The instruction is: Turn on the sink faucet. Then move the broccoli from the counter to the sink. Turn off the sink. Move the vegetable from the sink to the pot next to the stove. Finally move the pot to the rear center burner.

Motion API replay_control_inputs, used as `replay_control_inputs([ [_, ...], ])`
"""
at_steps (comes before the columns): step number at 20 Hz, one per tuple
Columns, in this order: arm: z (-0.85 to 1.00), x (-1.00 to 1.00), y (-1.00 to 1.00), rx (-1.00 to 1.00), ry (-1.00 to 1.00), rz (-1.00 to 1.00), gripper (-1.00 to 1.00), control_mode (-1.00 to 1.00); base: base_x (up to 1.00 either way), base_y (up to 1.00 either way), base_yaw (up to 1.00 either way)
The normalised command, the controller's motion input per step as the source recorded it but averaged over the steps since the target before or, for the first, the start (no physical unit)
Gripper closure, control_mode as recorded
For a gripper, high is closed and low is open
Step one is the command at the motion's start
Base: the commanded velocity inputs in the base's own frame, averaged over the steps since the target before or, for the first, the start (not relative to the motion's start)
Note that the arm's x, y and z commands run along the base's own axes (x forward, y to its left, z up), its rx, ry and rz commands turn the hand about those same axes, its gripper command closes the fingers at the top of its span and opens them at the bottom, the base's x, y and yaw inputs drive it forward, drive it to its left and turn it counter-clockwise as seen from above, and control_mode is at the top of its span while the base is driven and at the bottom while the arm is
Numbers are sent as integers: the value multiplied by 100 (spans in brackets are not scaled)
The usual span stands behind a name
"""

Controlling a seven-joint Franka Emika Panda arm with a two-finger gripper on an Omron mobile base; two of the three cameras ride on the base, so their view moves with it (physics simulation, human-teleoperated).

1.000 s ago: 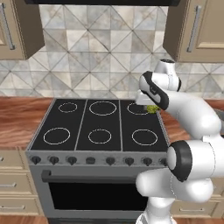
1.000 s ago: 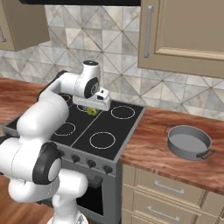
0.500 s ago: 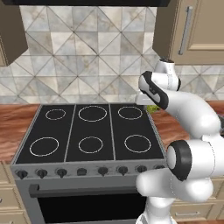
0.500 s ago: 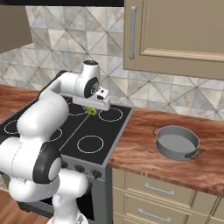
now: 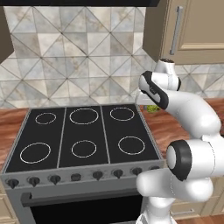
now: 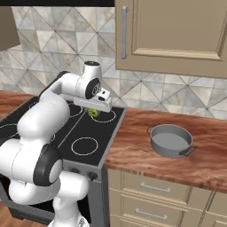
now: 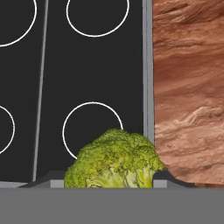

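My gripper (image 7: 106,178) is shut on the green broccoli (image 7: 114,157), whose head bulges up between the two dark fingertips (image 7: 164,176). Below it lie the stove's right edge and the brown counter. In the right base view the broccoli (image 6: 93,112) hangs under the hand (image 6: 98,101), above the stove's rear right burner. The left base view has the broccoli (image 5: 152,108) peeking out behind the wrist at the stove's right rear corner. The grey pot (image 6: 170,141) stands empty on the counter to the right of the stove. The sink and its faucet are out of view.
The black stove (image 5: 83,131) has several ringed burners and a row of knobs along its front. Wooden counter (image 6: 133,150) runs right of it, with a tiled wall behind and a beige wall cabinet (image 6: 173,35) above. Drawers sit below the counter.
The base has driven right, so the whole scene slid left in both base views and the pot came closer. The arm keeps its pose with the broccoli still held.
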Motion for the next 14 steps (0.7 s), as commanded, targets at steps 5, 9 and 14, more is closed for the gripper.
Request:
replay_control_inputs([
  [5,0,0,0,0,0,0,100,100,27,2,-14],
  [9,0,0,0,0,0,0,100,100,27,6,-7],
  [14,0,0,0,0,0,0,100,100,1,0,0],
])
